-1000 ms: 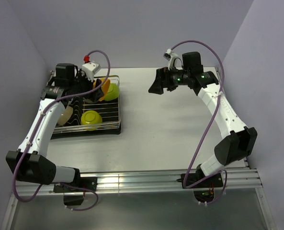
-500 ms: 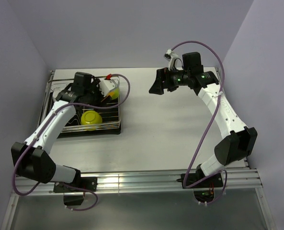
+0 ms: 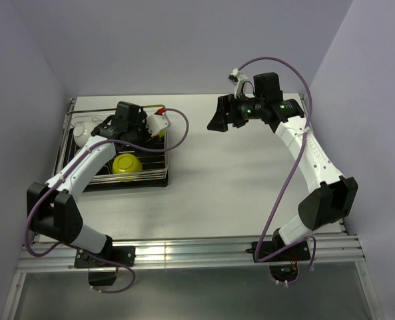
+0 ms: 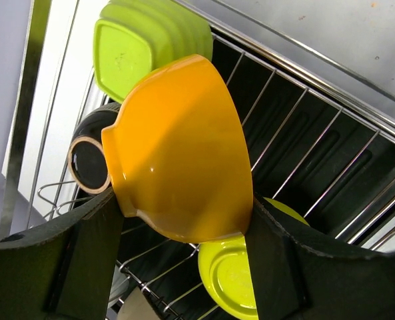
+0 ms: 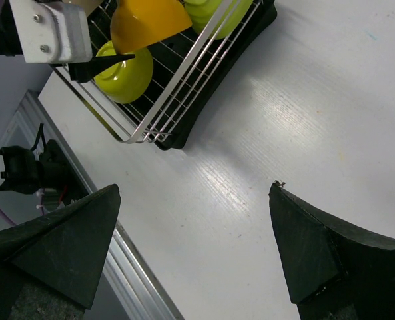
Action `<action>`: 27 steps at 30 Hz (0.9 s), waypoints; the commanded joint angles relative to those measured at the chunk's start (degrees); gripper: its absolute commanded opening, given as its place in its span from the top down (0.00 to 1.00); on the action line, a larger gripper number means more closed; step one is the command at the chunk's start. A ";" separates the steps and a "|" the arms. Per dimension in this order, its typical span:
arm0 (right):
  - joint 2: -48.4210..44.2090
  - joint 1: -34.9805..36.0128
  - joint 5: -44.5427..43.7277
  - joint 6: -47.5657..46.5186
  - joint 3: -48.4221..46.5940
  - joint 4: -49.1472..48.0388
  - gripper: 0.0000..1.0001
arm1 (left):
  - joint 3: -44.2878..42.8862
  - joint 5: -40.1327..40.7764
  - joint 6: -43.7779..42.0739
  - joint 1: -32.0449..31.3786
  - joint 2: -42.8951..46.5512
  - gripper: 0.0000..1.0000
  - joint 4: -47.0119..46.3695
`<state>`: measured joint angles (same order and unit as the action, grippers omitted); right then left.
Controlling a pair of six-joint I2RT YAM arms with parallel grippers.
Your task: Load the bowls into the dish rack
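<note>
Lavender walls close round a white table, and the dish rack sits at its far left, chrome wires over a black tray. Over the rack is the orange bowl, glossy and smooth, tipped on its side with its outer wall toward the left wrist camera. The left gripper has it clamped, one dark finger against each flank, jaws set fairly wide to span it. Around it in the rack lie a ribbed lime bowl (its foot is squarish), a black bowl with a tan ring, and a round lime bowl; a white bowl stands near the rack's far left corner. The left arm reaches forward, elbow bent, wrist over the rack's far right part. The right gripper hovers over bare table well right of the rack, jaws spread wide, holding nothing.
</note>
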<state>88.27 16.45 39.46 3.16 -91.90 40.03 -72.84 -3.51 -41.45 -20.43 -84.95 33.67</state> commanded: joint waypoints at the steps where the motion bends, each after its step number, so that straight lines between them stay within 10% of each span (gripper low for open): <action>1: -0.64 -0.28 -0.53 -0.17 -1.00 0.31 0.00 | -0.28 1.05 -1.79 -1.02 -0.74 1.00 -2.12; 27: -0.47 -0.80 -0.26 -0.52 -0.56 1.01 0.00 | 3.93 7.46 -2.76 -3.92 -4.09 1.00 -7.56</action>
<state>88.31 16.23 39.44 3.11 -91.90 41.30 -69.56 1.43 -42.89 -24.12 -88.99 30.46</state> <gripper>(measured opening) 0.997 0.704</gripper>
